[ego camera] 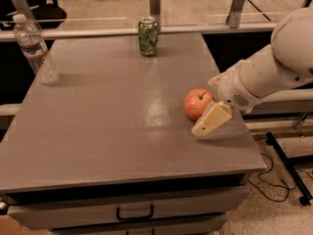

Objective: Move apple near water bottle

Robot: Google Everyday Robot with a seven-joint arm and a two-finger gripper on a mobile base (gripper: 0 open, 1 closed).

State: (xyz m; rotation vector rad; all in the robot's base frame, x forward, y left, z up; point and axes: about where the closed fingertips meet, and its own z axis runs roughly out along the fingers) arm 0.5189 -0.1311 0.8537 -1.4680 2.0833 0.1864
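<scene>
The apple sat stem up on the grey table, toward its three o'clock side and not far from the right edge. Just beside it at its four o'clock, touching or very nearly so, was the gripper, low to the tabletop and slanting down from the arm's white wrist. I could not tell from where I stood whether it was open or closed, and I saw nothing to say it had hold of the fruit. The water bottle stood upright at the table's ten o'clock corner, well apart from the apple, and the green can stood at twelve o'clock by the back edge. So the job looked barely begun. My worry was the apple's roundness. A nudge from that side rather than a proper grasp could have sent it rolling toward nine o'clock, or skidding toward the near edge at six if caught off-centre. The long carry also risked toppling the light bottle, had the arm arrived too low or too fast.
</scene>
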